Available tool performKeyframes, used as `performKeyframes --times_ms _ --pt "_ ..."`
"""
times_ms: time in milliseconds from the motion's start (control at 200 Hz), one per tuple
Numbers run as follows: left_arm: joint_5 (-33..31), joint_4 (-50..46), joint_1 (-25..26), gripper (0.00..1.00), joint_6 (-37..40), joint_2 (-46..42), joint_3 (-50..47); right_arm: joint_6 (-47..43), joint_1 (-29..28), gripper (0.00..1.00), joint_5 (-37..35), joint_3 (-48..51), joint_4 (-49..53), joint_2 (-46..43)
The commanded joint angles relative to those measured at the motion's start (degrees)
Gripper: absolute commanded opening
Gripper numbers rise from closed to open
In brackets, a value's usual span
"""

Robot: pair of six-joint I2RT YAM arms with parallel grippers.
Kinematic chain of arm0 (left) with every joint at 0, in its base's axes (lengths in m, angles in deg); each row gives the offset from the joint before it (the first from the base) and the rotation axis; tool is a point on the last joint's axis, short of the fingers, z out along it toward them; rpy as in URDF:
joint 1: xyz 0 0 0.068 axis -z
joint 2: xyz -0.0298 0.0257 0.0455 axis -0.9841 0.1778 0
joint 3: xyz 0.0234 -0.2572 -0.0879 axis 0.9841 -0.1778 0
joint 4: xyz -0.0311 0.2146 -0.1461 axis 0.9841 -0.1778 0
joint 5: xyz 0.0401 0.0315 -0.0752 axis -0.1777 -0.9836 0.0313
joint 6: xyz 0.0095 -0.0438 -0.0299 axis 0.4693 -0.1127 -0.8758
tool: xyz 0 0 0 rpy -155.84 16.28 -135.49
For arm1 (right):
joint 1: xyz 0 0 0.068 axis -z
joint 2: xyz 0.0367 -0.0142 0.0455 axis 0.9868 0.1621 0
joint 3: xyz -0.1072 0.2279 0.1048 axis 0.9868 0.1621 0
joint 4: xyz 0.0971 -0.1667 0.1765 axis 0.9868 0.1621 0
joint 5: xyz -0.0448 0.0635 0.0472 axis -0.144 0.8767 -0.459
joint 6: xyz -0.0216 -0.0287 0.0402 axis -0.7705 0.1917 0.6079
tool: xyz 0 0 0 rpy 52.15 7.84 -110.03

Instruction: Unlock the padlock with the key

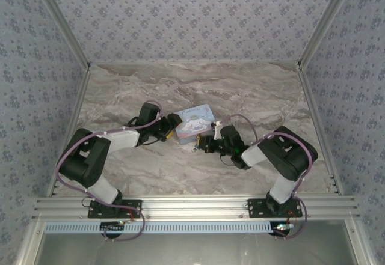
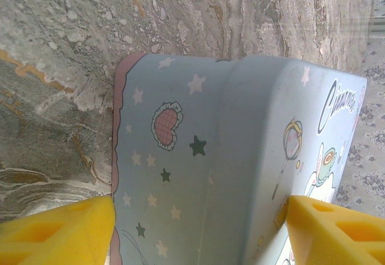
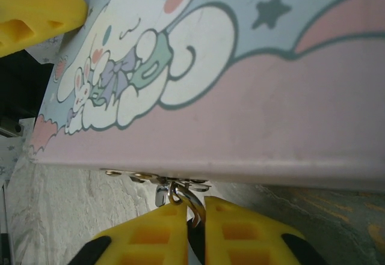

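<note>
A light blue cartoon-printed tin box (image 1: pixel 195 121) lies mid-table, and my left gripper (image 1: pixel 170 128) is at its left end. In the left wrist view the yellow fingers (image 2: pixel 57 232) stand wide apart against opposite sides of the tin box (image 2: pixel 198 151), gripping it. My right gripper (image 3: pixel 195 208) is at the tin's near edge, shut on a thin silver metal ring (image 3: pixel 183 194) hanging from the tin's clasp (image 3: pixel 157 184). A dark piece sits between the fingers. The padlock's blue body and the key are hidden behind the fingers.
The marbled table (image 1: pixel 240 91) spreads beyond the tin, with patterned walls on three sides. Metal frame rails (image 1: pixel 192 208) run along the near edge by both arm bases. The other gripper's yellow finger (image 3: pixel 36 12) shows at the tin's far end.
</note>
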Motion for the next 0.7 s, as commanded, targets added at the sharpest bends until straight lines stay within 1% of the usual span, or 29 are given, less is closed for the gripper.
performKeyframes --times_ms 0,255,695 --pt "-0.8 -7.5 1.2 0.74 0.3 1.1 -1.8 0.5 0.5 0.10 -1.4 0.0 -1.3 0.7" --pt "-0.9 -7.6 1.2 0.74 0.3 1.2 -1.9 2.5 1.0 0.05 -1.9 1.2 -3.0 0.4" --pt "-1.2 -7.8 1.2 0.74 0.2 1.6 -2.2 7.3 2.7 0.04 -3.7 4.6 -7.6 0.4"
